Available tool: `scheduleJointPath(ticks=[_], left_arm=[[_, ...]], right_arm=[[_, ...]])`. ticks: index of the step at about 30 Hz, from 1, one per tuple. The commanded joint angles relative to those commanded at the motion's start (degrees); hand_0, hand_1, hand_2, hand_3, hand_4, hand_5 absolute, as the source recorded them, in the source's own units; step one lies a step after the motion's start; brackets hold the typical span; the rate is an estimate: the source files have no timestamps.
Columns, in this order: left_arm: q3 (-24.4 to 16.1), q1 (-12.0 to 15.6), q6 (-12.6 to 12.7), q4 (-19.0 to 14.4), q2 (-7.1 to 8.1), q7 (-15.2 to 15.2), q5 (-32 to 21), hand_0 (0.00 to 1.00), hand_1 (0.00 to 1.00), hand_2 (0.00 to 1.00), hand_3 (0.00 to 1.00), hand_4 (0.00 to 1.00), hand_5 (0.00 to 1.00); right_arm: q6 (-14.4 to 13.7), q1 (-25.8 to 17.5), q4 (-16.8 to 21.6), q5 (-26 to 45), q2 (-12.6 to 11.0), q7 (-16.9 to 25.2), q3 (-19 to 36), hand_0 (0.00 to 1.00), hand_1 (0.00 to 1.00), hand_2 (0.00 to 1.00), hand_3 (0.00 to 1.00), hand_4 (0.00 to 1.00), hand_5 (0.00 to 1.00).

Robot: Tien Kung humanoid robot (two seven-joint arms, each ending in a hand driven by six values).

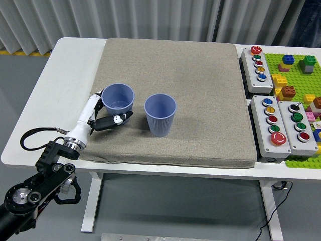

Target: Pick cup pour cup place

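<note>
Two blue ribbed cups stand upright on the grey mat (pixel 200 85). The left cup (pixel 118 98) is near the mat's left edge, the right cup (pixel 160 115) about a cup's width to its right. My left hand (pixel 108 113), white with dark fingertips, wraps the left cup from its left and front side, with the thumb under the cup's front and the other fingers behind its left wall. Both cups look empty from above. My right hand is out of the picture.
Three grey button boxes (pixel 257 63) (pixel 271 125) (pixel 299 126) line the table's right side beside a green baseplate (pixel 296 80) with several toy bricks. A black cable (pixel 35 133) loops off my left forearm at the table's left edge.
</note>
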Motion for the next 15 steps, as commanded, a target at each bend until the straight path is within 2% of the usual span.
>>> scheduleJointPath(ticks=[1, 9, 15], left_arm=[[0.03, -0.03, 0.08, -0.02, 0.01, -0.01, -0.02, 0.598, 0.562, 0.557, 0.554, 0.771, 0.015], [-1.30, 0.94, 0.26, -2.22, 0.11, 0.91, 2.18, 0.592, 0.552, 0.552, 0.547, 0.762, 0.002], [-3.55, 2.69, 0.01, -7.22, 1.96, 3.75, 9.36, 0.590, 0.547, 0.552, 0.546, 0.760, 0.004]], right_arm=[[0.00, 0.04, 0.00, 0.03, -0.01, 0.00, -0.03, 0.639, 0.601, 0.509, 0.581, 0.002, 0.002], [0.01, 0.20, -0.02, 0.20, 0.00, 0.04, -0.12, 0.639, 0.601, 0.509, 0.581, 0.002, 0.002], [-0.04, 0.13, -0.06, 0.56, -0.10, 0.18, -0.09, 0.640, 0.601, 0.509, 0.581, 0.002, 0.002]])
